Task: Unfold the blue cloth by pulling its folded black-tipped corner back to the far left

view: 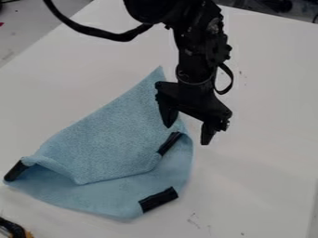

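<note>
Camera view, one pincer (187, 134), one cloth (112, 139) nearby

1. I see a light-blue cloth (115, 139) with a nubbly texture and black strips (158, 200) at its left end, lower edge and right side.
2. It lies folded and rumpled on the white table (261, 181), in the view's left and middle, its pointed top partly behind me.
3. The upper layer slants over the lower one, and I see it bulge up toward the left, leaving a shadowed opening.
</note>
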Available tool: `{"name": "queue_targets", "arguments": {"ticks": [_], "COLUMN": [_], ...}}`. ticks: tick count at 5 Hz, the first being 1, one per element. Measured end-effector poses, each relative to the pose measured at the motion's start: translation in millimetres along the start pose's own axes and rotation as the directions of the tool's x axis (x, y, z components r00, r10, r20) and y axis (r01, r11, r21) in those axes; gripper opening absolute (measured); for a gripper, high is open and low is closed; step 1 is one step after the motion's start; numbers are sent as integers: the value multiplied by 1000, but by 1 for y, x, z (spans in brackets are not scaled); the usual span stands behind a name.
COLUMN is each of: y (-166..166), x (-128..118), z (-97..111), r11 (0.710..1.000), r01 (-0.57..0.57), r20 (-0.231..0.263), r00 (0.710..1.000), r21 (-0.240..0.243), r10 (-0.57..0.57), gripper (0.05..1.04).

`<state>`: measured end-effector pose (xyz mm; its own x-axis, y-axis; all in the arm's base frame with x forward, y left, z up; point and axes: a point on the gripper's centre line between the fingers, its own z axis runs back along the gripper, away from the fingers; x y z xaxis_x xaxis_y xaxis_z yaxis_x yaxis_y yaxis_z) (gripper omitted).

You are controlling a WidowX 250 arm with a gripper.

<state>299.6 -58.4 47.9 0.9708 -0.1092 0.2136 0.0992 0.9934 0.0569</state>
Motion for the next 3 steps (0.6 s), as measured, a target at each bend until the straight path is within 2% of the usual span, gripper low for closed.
{"name": "queue_targets", "arguments": {"ticks": [1,2,3], "y": [0,4,12], "x": [-5,-9,-14], "z": [-8,-13,-23], "r11": [1000,1000,999], "r01": [-1,-18,-47], "r20": [-31,-30,-40], "r00": [1000,999,998], "r21": [3,5,-13], "r10": [2,19,46], "gripper": [1001,1001,1001]}}
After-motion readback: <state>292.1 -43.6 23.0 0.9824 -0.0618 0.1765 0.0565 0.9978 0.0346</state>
